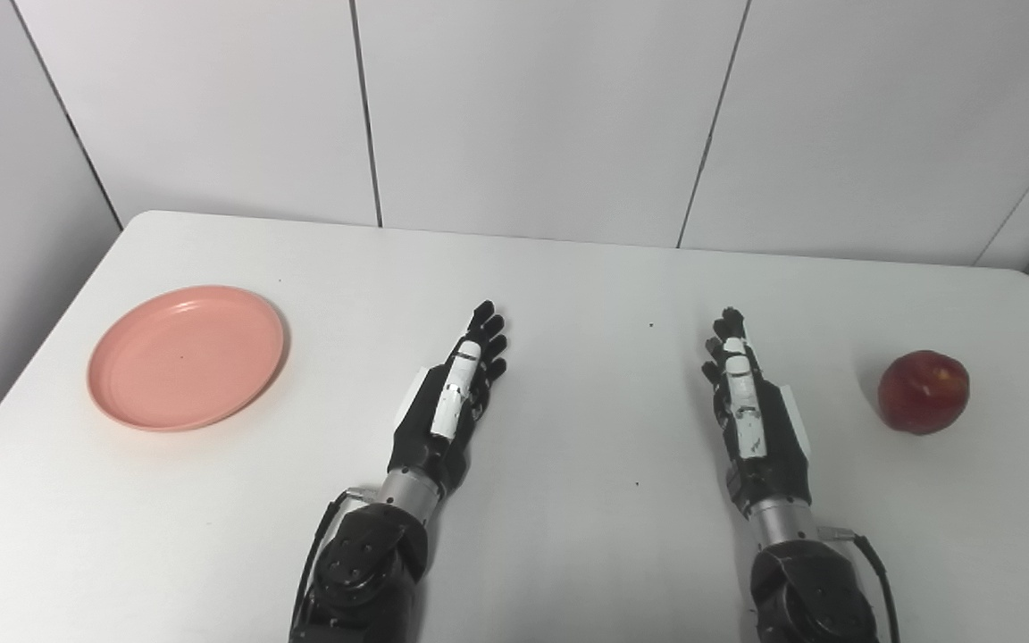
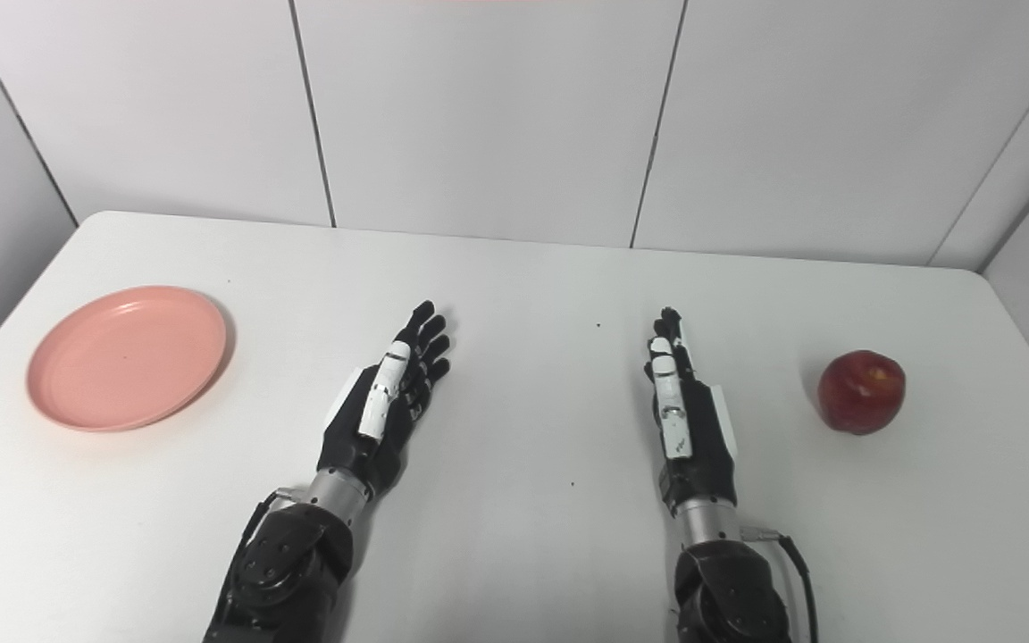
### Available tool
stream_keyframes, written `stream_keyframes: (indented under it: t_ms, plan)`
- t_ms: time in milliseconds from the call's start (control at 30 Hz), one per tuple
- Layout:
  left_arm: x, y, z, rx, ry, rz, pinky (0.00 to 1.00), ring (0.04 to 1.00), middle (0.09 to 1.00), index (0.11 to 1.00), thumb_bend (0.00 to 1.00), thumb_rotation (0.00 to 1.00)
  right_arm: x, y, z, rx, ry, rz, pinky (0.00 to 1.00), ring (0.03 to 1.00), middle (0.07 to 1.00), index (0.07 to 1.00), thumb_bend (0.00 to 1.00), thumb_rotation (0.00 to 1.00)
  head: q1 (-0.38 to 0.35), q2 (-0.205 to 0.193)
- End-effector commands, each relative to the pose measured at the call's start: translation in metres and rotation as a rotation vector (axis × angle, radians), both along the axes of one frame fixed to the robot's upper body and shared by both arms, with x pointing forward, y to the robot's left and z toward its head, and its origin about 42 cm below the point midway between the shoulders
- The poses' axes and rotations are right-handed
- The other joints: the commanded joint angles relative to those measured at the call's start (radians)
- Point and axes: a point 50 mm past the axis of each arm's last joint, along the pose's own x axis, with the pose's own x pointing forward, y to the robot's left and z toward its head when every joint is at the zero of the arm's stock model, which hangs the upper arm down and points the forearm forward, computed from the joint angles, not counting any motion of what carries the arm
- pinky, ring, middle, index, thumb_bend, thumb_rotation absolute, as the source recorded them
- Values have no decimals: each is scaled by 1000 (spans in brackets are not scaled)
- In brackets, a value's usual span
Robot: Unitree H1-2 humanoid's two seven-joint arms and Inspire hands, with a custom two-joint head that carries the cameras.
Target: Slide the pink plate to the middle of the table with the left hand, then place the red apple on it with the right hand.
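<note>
Pink plate [image 1: 186, 356] apparently to the left of left hand [image 1: 450, 402].

White table [image 1: 568, 286]: pink plate [image 1: 186, 357] on left side (empty), red apple [image 1: 923, 391] on right, well apart.

A white table [image 1: 568, 295] with rounded corners stands against pale grey wall panels [image 1: 532, 116] split by dark seams
</note>
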Motion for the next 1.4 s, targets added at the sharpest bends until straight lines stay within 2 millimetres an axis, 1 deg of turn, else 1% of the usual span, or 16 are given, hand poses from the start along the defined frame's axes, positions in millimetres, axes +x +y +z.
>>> stream_keyframes:
  t_ms: [0,267,500,633,800,933,967,1000,1033,1067,1100,1133,1200,1367]
  plan:
    - [-1,1,0,-1,-6,1,1000,1000,1000,1000,395,1000,4,3,17,12,-62,8,1000,1000,1000,1000,202,1000,0,-1]
    - [0,1,1,0,-10,-1,1000,1000,1000,1000,388,1000,4,4,17,19,-64,13,1000,1000,1000,1000,194,1000,-5,-1]
    - [0,3,1,5,-7,-3,1000,1000,1000,1000,392,1000,4,5,17,9,-64,17,1000,1000,1000,1000,208,1000,-12,-5]
    - [0,3,0,6,-10,-4,1000,1000,1000,1000,393,1000,5,5,16,1,-60,21,1000,1000,1000,1000,225,1000,-4,-11]
    - [0,0,-1,16,-19,-6,1000,999,1000,1000,392,1000,4,2,14,9,-58,24,1000,1000,1000,1000,209,1000,33,-27]
    - [0,-5,-4,13,-9,-11,1000,1000,1000,1000,389,1000,3,-3,11,9,-52,27,1000,1000,1000,1000,207,1000,86,-48]
    - [0,-6,-4,12,-8,-12,1000,1000,1000,1000,390,1000,3,-4,11,9,-52,28,1000,1000,1000,1000,200,1000,86,-48]
    - [1,-9,-5,13,-9,-15,1000,1000,1000,1000,389,1000,3,-6,10,7,-53,30,1000,1000,1000,1000,195,1000,120,-61]
    - [1,-10,-6,14,-9,-17,1000,999,1000,1000,388,1000,3,-8,10,5,-53,32,1000,1000,1000,1000,192,1000,120,-61]
    - [1,-13,-7,17,-9,-22,1000,999,1000,1000,387,1000,3,-10,9,4,-54,35,1000,1000,1000,1000,193,1000,143,-72]
    - [1,-14,-8,18,-10,-25,1000,1000,1000,1000,386,1000,3,-12,8,4,-54,37,1000,1000,1000,1000,195,1000,143,-72]
    - [1,-16,-9,20,-7,-28,1000,1000,1000,1000,385,1000,2,-14,7,2,-54,38,1000,1000,1000,1000,196,1000,166,-83]
    - [2,-20,-12,20,-3,-30,1000,1000,1000,1000,383,1000,2,-16,5,1,-54,40,1000,1000,1000,1000,191,1000,185,-93]
    - [4,-25,-16,29,-4,-30,1000,1000,1000,994,373,1000,3,-21,2,-2,-52,48,1000,1000,1000,1000,195,1000,198,-107]
